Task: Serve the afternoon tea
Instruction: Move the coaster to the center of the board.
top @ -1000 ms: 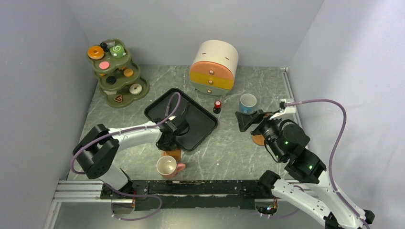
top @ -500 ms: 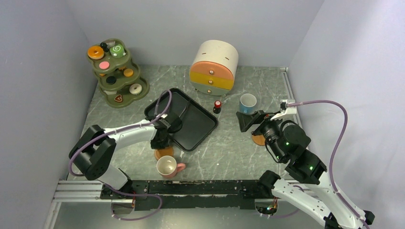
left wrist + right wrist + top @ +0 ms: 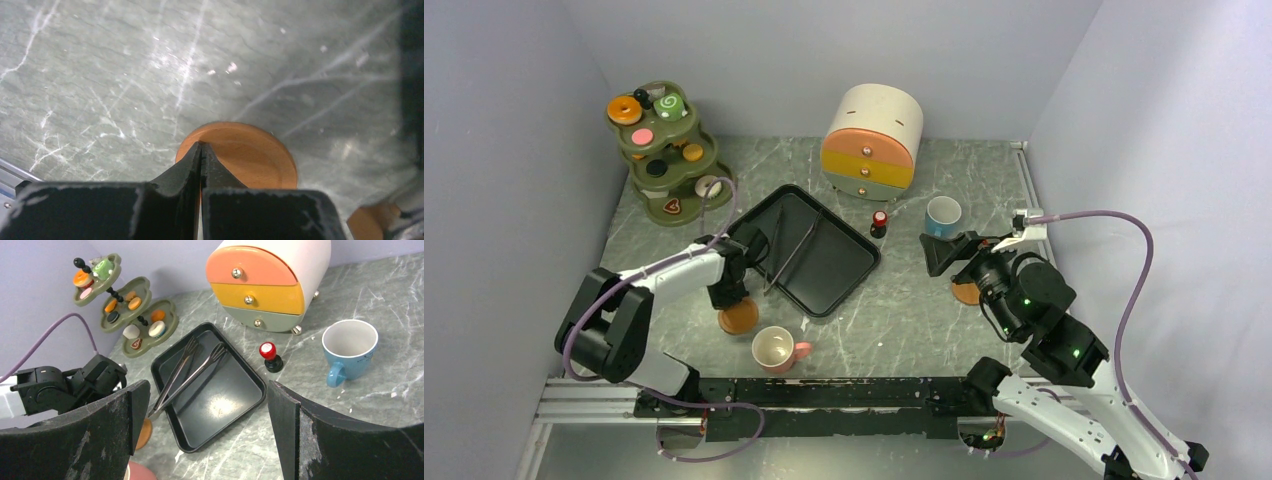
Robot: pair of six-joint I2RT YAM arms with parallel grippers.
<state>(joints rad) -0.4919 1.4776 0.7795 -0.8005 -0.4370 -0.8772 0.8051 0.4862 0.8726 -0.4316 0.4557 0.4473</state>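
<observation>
The left gripper (image 3: 200, 147) is reaching down just off the black tray's (image 3: 849, 262) near-left edge, its fingers clamped together on nothing, their tips lying over the rim of an orange saucer (image 3: 250, 160); whether they are pressing on it cannot be told; the pink cup (image 3: 774, 350) is standing just in front of the tray's near corner; the right gripper (image 3: 207, 390) is hanging to the tray's right, fingers spread wide and empty, with a second orange saucer (image 3: 965, 294) lying on that same side; the blue cup (image 3: 350, 347) is sitting farther off to the tray's right; toy pastries (image 3: 624, 109) are resting on the olive tiered stand (image 3: 692, 205) beyond the tray's far-left edge; one pair of metal tongs (image 3: 192, 367) is lying in the tray, its joined end over the near-left edge.
</observation>
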